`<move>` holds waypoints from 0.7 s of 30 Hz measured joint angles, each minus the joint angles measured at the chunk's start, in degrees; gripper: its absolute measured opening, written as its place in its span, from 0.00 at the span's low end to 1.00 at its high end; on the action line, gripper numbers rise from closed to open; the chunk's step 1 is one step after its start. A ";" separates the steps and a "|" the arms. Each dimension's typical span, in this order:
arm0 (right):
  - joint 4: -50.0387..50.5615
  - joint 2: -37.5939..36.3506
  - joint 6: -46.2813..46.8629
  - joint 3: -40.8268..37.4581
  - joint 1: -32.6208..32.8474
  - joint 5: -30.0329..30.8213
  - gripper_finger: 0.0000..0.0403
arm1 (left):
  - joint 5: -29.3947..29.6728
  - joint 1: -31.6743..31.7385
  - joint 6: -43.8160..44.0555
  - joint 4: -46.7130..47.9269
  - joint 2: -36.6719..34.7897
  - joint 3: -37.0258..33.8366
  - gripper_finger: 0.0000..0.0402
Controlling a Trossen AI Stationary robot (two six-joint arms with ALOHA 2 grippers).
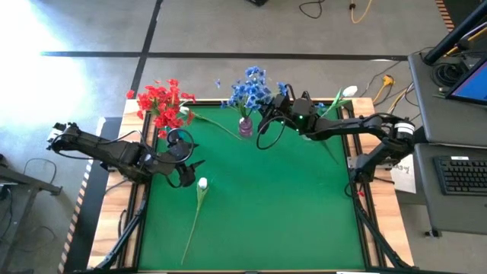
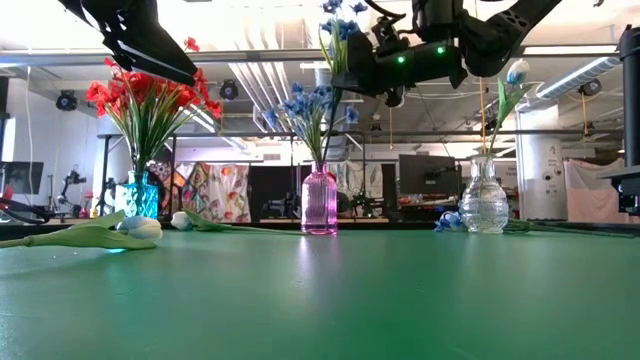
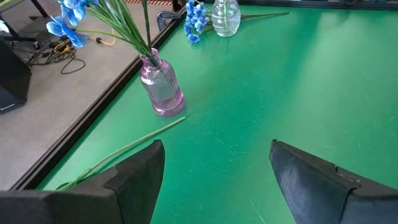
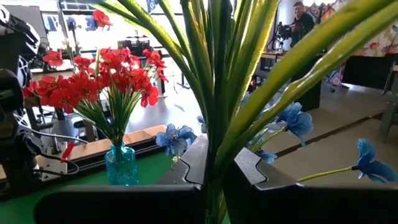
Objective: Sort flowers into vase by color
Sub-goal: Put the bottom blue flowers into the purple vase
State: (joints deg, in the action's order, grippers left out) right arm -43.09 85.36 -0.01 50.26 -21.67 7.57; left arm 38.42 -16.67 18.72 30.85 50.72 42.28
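The teal vase at ten o'clock held red flowers; the pink vase at twelve held blue flowers. The right gripper clamped a blue stem above it; the left gripper stood fingers apart, empty

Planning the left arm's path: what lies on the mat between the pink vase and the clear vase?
Mostly bare green mat; between the pink ribbed vase and clear glass vase, only loose blue blooms beside the clear one, per the left wrist view.

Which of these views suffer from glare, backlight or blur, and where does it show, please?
High view: sunlight washes out the floor beyond the table. Low view: bright ceiling backlights the arms into silhouettes, and the near tabletop is soft. Right wrist view: the stems pinched in the right claw are close and blurred; the red flowers are sharp.
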 joint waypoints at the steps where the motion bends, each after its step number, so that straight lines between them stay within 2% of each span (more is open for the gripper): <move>1: 0.00 0.00 0.02 0.00 0.00 0.00 0.06 | 0.00 0.00 0.00 0.00 0.00 0.00 0.69; 6: -0.01 0.02 0.36 0.00 0.02 0.00 0.06 | 0.02 0.00 0.01 -0.04 0.01 0.00 0.69; 14: 0.17 0.04 6.44 0.87 0.00 0.09 0.06 | 0.02 0.00 0.02 -0.22 0.02 0.00 0.69; 21: 4.01 0.04 5.31 2.47 -0.22 0.07 0.06 | 0.02 0.01 0.01 -0.22 0.02 0.00 0.69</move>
State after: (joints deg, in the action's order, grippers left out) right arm -39.09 85.41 5.31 52.73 -21.89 7.64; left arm 38.44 -16.66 18.73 30.63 50.74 42.28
